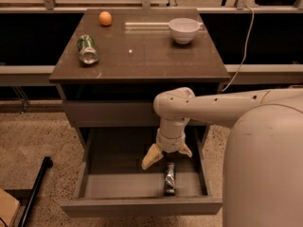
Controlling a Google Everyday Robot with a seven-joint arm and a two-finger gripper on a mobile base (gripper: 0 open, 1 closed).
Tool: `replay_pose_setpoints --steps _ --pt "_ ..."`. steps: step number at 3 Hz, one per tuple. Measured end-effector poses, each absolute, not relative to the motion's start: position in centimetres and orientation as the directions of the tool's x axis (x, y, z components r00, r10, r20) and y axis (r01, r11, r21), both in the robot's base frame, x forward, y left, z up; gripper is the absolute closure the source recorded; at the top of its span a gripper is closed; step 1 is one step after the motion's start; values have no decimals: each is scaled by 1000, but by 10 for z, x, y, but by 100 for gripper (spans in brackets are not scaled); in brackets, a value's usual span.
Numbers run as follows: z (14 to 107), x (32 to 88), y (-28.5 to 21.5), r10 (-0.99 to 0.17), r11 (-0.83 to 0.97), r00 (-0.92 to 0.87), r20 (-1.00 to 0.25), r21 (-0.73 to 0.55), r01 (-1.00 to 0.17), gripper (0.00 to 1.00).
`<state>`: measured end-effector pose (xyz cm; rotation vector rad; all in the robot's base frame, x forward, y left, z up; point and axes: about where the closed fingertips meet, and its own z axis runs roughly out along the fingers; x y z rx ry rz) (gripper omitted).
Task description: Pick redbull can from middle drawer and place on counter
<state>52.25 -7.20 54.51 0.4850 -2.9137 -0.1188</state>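
Note:
The redbull can lies on its side on the floor of the open middle drawer, right of centre and near the front. My gripper hangs inside the drawer just above the can's far end. It is open, with one tan finger to the left and the other to the right of the can. It is not touching the can. The glossy brown counter tops the cabinet above.
On the counter a green can lies on its side at the left. An orange sits at the back left and a white bowl at the back right. A black pole lies on the speckled floor left of the drawer.

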Motion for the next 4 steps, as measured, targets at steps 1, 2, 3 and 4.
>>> replay_pose_setpoints --steps 1,2,3,4 --pt "530 524 -68 -288 953 -941 176 146 -265 0" --pt "505 541 -64 -234 956 -959 157 214 -199 0" --pt "475 560 -68 -171 953 -975 142 273 -128 0" --pt "440 572 -74 -120 946 -980 156 318 -65 0"
